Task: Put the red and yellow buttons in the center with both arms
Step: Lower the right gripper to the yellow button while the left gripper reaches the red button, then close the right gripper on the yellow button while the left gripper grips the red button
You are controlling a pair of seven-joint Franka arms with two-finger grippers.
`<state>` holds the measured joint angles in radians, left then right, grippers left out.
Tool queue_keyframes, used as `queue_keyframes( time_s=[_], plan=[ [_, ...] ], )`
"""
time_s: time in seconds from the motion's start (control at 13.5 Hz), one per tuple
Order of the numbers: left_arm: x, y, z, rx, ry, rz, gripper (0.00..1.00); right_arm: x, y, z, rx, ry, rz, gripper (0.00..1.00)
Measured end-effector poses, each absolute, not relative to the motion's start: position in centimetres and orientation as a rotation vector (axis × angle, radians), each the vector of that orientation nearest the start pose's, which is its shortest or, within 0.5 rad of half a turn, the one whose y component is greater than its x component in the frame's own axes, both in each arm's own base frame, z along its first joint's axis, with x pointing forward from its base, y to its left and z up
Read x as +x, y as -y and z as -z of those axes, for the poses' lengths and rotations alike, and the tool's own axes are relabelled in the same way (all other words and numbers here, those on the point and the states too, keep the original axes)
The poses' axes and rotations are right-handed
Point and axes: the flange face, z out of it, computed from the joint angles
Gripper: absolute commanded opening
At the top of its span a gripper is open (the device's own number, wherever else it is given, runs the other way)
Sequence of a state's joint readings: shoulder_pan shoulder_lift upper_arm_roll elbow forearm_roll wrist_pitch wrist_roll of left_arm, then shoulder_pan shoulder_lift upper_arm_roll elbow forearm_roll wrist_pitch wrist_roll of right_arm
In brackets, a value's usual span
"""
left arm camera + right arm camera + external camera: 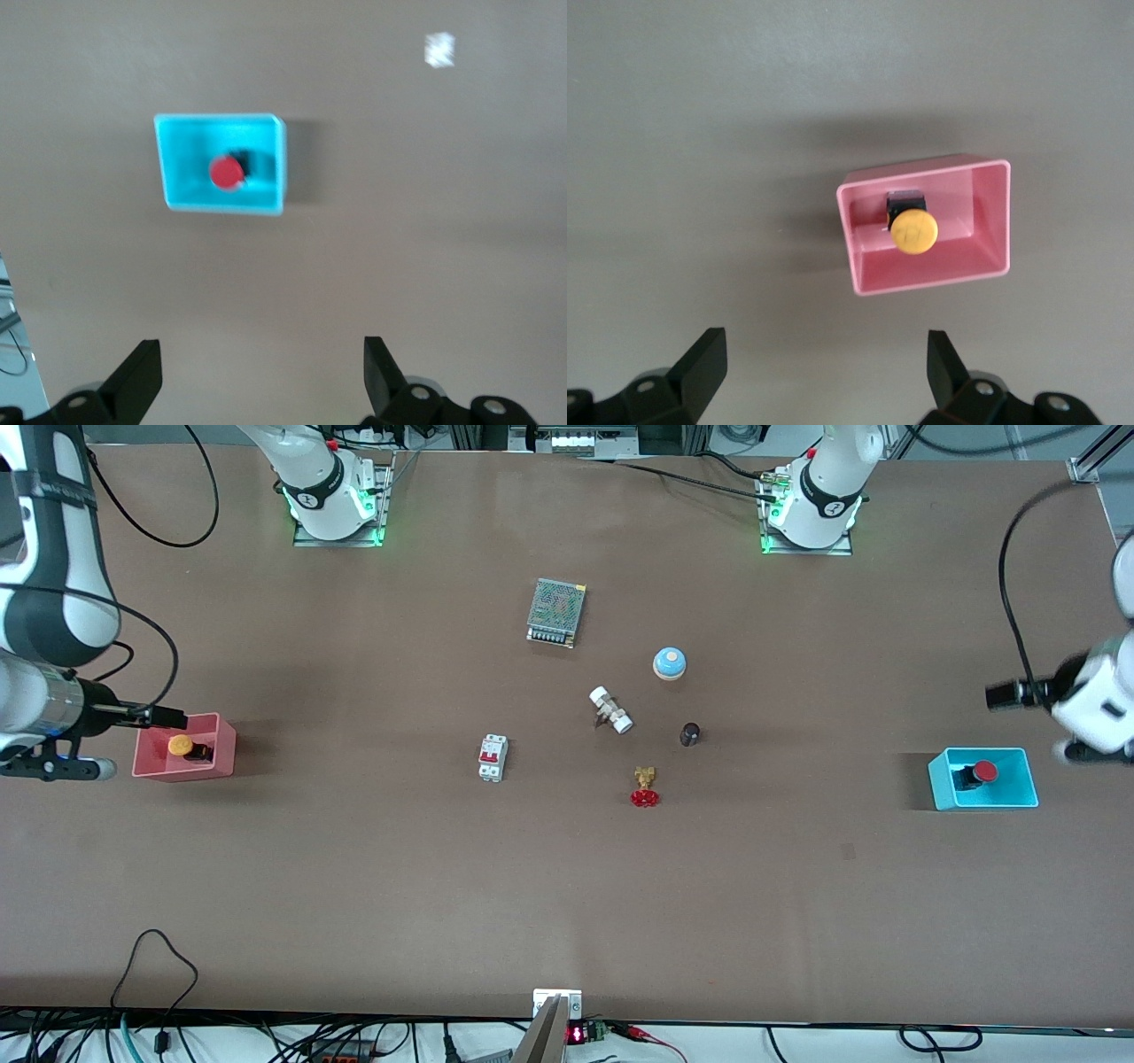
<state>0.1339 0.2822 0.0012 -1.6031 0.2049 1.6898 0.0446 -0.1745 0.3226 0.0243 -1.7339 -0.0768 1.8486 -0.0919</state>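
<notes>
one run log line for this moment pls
round red-capped button in blue bin | yellow-capped button in pink bin | left gripper open | right gripper open

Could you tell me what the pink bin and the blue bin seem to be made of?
Both look like moulded plastic. The pink bin has thin, even walls, rounded corners and a soft sheen inside. The blue bin shows the same thin-walled, single-colour form, though its finish is harder to judge.

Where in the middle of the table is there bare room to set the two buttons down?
Bare tabletop lies between the breaker and the pink bin, and along the whole strip nearer the front camera than the red valve. It is crowded around the white fitting, blue bell and dark knob.
</notes>
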Motion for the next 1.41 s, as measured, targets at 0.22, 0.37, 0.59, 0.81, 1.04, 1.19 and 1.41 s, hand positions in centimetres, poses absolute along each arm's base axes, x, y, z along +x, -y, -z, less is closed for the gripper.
queue_keyframes(
  time_s=[0.22,0.37,0.59,0.81,1.04,1.19,1.41],
  plan=[
    [63.1,-15.7,-38.9,-2.959,0.053,-0.271,1.0,60.3,11.6,-34.1,-3.157,0.017,-0.341,1.0],
    [62.8,-18.2,-35.4,-2.972,0.026,-0.201,1.0,60.1,12.4,-32.2,-3.178,0.084,-0.372,1.0],
    [61.5,-19.3,-31.1,-2.981,-0.047,-0.061,1.0,60.2,12.8,-30.0,-3.198,0.138,-0.406,1.0],
    [59.7,-19.5,-27.4,-2.984,-0.084,0.053,1.0,60.5,13.3,-27.9,-3.195,0.151,-0.392,1.0],
    [58.9,-19.2,-25.6,-2.991,-0.097,0.057,1.0,60.6,14.6,-25.2,-3.182,0.186,-0.384,1.0],
    [58.8,-19.4,-24.4,-2.995,-0.095,0.057,1.0,60.5,15.0,-24.2,-3.176,0.189,-0.392,1.0],
    [58.7,-19.7,-23.5,-2.999,-0.088,0.055,0.99,60.3,14.9,-23.4,-3.168,0.202,-0.412,1.0]
  ],
)
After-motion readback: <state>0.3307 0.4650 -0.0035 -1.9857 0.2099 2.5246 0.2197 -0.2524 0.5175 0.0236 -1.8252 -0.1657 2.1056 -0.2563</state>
